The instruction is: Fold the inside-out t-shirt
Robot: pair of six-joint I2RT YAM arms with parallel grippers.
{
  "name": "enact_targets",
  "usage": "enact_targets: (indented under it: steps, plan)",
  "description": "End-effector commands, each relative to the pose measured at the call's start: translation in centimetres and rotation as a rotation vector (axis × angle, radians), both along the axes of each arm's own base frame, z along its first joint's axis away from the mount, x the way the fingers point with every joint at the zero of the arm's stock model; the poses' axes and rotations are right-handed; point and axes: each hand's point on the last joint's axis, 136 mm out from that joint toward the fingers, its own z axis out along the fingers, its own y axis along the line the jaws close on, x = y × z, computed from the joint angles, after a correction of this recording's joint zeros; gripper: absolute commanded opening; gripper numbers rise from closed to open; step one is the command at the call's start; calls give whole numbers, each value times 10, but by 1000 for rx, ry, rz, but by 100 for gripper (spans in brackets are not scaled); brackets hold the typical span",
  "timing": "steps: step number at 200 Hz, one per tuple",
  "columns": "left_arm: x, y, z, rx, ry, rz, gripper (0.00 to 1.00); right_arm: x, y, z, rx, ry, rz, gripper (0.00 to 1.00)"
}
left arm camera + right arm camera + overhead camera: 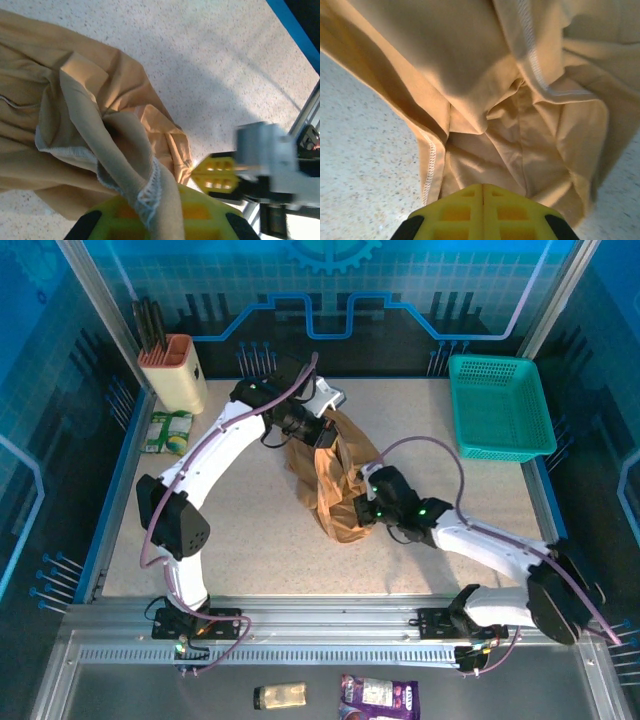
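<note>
The inside-out t-shirt [328, 483] is a tan, crumpled bundle in the middle of the table, hanging in long folds from its far end. My left gripper [322, 430] is shut on that far end. In the left wrist view a stitched hem [146, 192] runs between the yellow fingers of the left gripper [159, 202]. My right gripper [366, 504] is at the bundle's near right edge. Seen from the right wrist, the right gripper [483, 192] has its jaws pressed together, and folds of the t-shirt [485, 100] gather at the tips. The right gripper's yellow fingers [216, 174] appear beside the cloth.
A teal basket [500, 405] stands at the back right. A tan holder with dark handles [172, 365] and a green packet [167, 430] sit at the back left. A small jar and a purple packet lie in front of the arm bases. Speckled tabletop [250, 530] surrounds the shirt.
</note>
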Motion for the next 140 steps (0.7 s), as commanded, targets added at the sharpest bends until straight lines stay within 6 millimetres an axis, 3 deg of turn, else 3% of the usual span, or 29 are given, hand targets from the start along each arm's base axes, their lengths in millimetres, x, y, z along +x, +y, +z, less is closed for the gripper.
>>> enact_targets:
  steps: [1, 22, 54, 75, 111, 140]
  plan:
    - [-31, 5, 37, -5, -39, -51, 0, 23, 33, 9, 45, -156, 36, 0]
    - [-44, 4, 44, -4, -41, -69, 0, 37, 48, -12, 27, -175, 37, 0]
    - [-61, 4, 57, 0, -57, -83, 0, 68, 66, -22, 5, -233, 8, 0]
    - [-64, 14, 61, 49, -85, -56, 0, 90, 66, -23, -30, -274, -28, 0]
    - [-69, 30, 82, 96, -148, -14, 0, 124, 27, -25, -21, -266, -149, 0]
    - [-76, 31, 101, 81, -178, -16, 0, 136, -32, -27, -60, -220, -354, 0]
